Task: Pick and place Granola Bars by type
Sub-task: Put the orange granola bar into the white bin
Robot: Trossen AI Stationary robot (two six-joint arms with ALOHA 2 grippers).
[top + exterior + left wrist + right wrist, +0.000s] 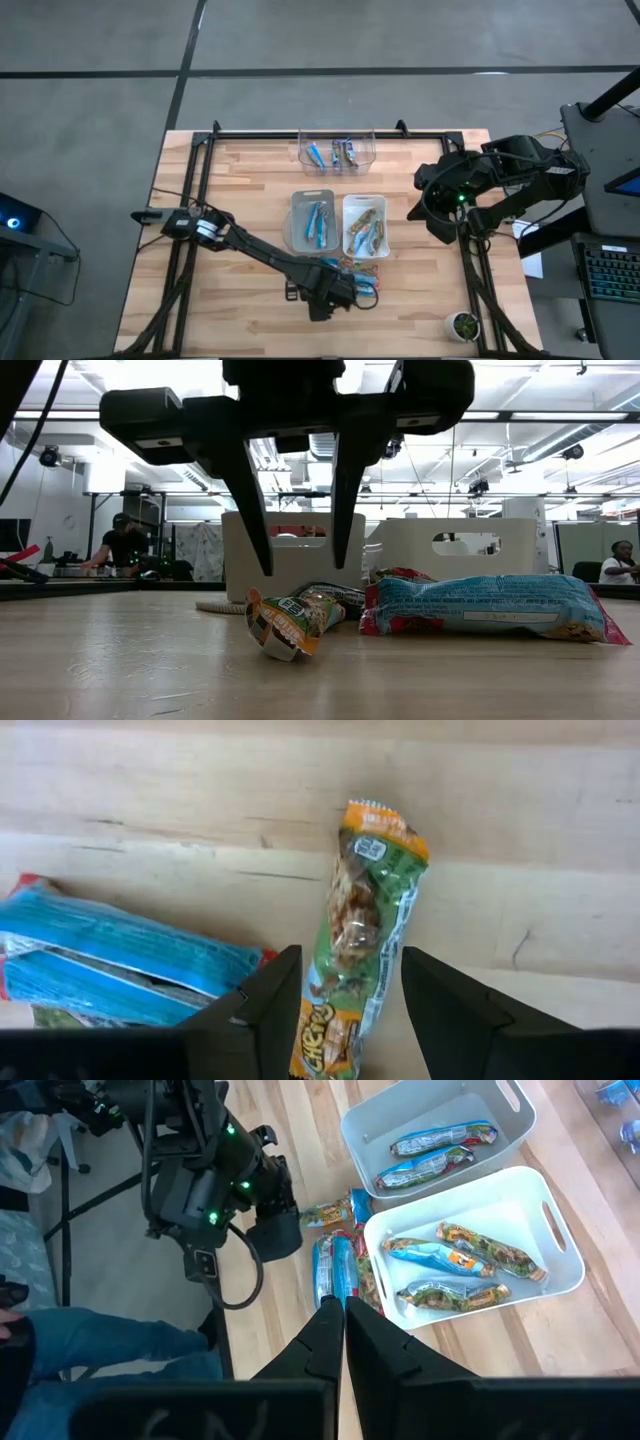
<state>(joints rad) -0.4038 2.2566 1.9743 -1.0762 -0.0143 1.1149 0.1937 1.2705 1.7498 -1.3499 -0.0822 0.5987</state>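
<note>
Straddling crinkly green bar [365,935], left end effector [350,995]

Pale wooden table [250,300]: grey bin [311,221], white bin [364,224], clear bin [336,151] beyond the left gripper [352,287]; loose Granola Bars [362,272] beneath it.

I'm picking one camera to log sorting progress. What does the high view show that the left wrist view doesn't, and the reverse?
Only the high view: the grey bin holding blue bars, the white bin, the clear bin, and the right gripper off at the table's right edge.
Only the left wrist view: the green bar's printed wrapper, lying between the open fingers.
Both: the left gripper over the loose bars, with blue bars alongside.
</note>
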